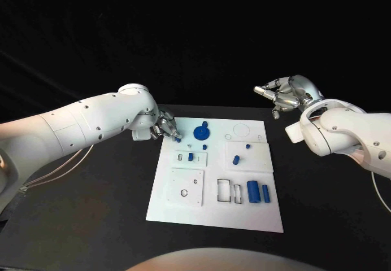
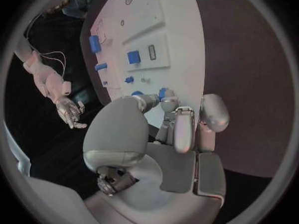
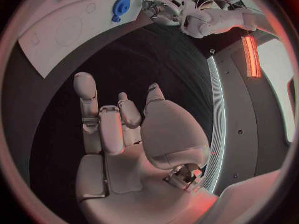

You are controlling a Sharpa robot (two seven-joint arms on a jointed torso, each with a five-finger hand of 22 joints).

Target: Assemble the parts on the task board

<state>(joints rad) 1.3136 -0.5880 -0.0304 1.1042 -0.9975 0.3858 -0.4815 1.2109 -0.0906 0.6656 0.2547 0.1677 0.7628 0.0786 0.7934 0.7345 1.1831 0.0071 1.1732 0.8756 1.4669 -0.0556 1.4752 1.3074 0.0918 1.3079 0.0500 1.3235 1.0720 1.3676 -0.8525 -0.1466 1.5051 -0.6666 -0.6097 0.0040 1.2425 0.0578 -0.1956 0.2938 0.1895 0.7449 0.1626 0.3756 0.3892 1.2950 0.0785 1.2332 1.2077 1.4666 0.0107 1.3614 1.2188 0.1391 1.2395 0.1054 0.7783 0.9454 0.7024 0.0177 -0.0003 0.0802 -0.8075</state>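
The white task board [image 1: 163, 209] lies in the middle of the black table. My left hand [image 1: 165, 129] hovers at the board's far left corner, and a small blue part [image 1: 174, 137] shows pinched at its fingertips [image 2: 168, 104]. Just right of it on the board is a blue gear [image 1: 202, 134], also seen in the right wrist view as the blue gear [image 3: 120, 6]. Two blue cylinders [image 1: 259, 192] lie near the board's front right. My right hand [image 1: 285, 93] is raised beyond the board's far right corner, fingers [image 3: 93, 112] apart and holding nothing.
Small blue pieces [image 1: 191, 156] stand on the board's middle left, and another blue piece [image 1: 236, 160] sits on the raised panel to the right. A square panel [image 1: 187, 189] with a round hole lies at the front left. Bare black table [image 1: 90, 226] surrounds the board.
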